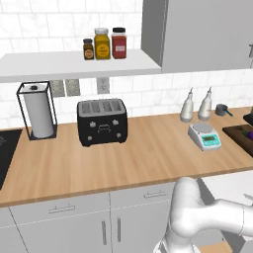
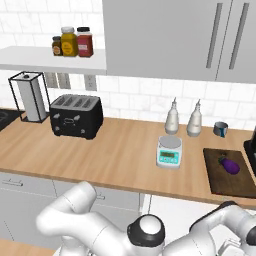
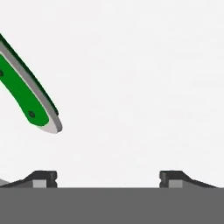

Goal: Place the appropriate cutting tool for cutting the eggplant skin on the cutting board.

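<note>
In the hand view my gripper (image 3: 108,178) is open, its two dark fingertips (image 3: 43,177) wide apart with nothing between them. Up and to the left of them lies the cutting tool (image 3: 24,94), of which I see a green handle with a grey rim and dark rivets, on a plain white surface. The handle's rounded end points toward the left fingertip but stays apart from it. The dark brown cutting board (image 2: 227,175) lies at the counter's right end, with the small purple eggplant (image 2: 230,165) on it. The left base view shows the board (image 1: 240,137) at its right edge.
On the wooden counter stand a black toaster (image 1: 102,121), a paper towel holder (image 1: 37,110), a white scale with a teal front (image 2: 169,152), two white bottles (image 2: 183,118) and a small grey cup (image 2: 220,129). Spice jars (image 1: 104,44) sit on the shelf above.
</note>
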Tool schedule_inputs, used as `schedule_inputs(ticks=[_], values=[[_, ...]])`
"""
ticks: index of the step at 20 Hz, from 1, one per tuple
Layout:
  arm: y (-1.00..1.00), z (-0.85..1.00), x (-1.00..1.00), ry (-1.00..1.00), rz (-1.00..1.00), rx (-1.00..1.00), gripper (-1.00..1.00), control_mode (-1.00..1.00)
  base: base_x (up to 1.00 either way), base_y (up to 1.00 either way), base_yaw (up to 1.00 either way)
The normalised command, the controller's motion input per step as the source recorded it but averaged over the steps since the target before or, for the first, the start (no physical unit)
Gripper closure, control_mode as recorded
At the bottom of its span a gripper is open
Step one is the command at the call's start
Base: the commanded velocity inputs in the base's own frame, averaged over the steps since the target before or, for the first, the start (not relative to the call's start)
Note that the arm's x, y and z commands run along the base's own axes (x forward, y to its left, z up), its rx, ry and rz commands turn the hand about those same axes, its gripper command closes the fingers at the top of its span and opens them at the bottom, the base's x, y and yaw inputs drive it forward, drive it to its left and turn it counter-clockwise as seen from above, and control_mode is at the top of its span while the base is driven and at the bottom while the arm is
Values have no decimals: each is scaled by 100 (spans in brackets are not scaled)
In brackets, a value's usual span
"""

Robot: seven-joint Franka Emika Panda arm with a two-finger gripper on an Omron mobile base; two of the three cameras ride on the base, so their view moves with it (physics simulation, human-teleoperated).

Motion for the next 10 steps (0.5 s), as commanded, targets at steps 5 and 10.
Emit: schedule_inputs(ticks=[5, 10], values=[[-45, 69, 22, 0, 8, 0, -100, -100, 0, 0, 0], [-61, 51, 41, 1, 7, 0, -100, -100, 0, 0, 0]])
